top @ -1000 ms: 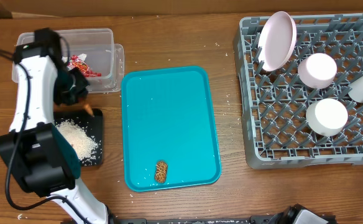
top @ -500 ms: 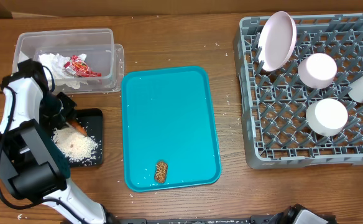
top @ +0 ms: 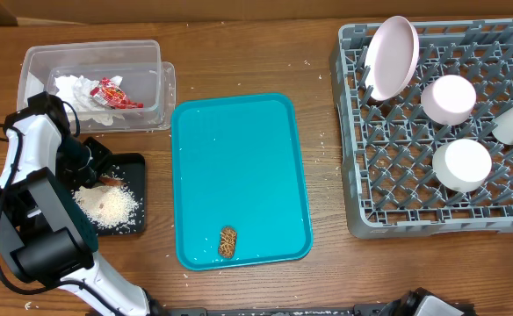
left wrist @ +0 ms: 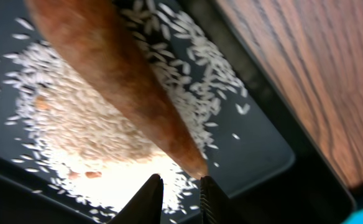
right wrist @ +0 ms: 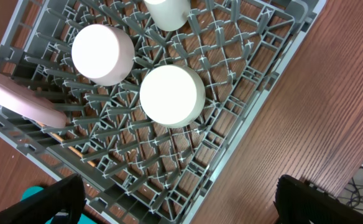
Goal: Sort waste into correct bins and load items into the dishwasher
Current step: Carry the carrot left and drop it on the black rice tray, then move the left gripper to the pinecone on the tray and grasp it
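My left gripper [top: 94, 167] hovers over the black tray [top: 136, 162], its fingers [left wrist: 180, 196] a little apart and empty. An orange carrot piece [left wrist: 119, 81] lies on a pile of white rice [left wrist: 76, 124] in that tray, its tip just past my fingertips; it also shows in the overhead view [top: 111, 180]. A brown food piece [top: 227, 242] lies at the near end of the teal tray [top: 239, 149]. My right gripper [right wrist: 181, 202] is wide open above the grey dish rack [right wrist: 262, 106].
A clear bin [top: 142, 53] with a red wrapper and white paper stands behind the black tray. The dish rack [top: 353, 202] at the right holds a pink plate [top: 391, 57] and three white cups [top: 461, 165]. Rice grains are scattered on the wood.
My left gripper carried the carrot piece from beside the clear bin down to the black tray and let it go onto the rice. The right arm has not moved.
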Robot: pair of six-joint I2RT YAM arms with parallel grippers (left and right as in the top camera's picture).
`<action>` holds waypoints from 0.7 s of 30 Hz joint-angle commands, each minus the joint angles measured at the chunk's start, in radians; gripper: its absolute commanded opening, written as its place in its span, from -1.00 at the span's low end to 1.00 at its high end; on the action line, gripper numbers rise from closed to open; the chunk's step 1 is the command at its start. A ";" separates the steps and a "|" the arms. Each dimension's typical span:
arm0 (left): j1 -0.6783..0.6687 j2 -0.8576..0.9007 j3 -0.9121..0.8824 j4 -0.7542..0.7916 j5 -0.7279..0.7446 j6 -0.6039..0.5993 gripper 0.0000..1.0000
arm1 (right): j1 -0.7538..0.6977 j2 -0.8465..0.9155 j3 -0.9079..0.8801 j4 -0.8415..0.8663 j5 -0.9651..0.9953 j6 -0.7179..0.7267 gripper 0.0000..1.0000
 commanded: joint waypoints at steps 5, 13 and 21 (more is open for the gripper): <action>-0.060 -0.154 0.028 -0.040 0.103 0.072 -0.52 | -0.005 -0.004 0.018 0.006 -0.005 0.007 1.00; -0.350 -0.342 0.027 -0.098 0.142 0.148 -0.22 | -0.005 -0.003 0.018 0.006 -0.005 0.007 1.00; -0.735 -0.337 -0.048 -0.158 0.001 0.151 0.04 | -0.005 -0.003 0.018 0.005 -0.005 0.007 1.00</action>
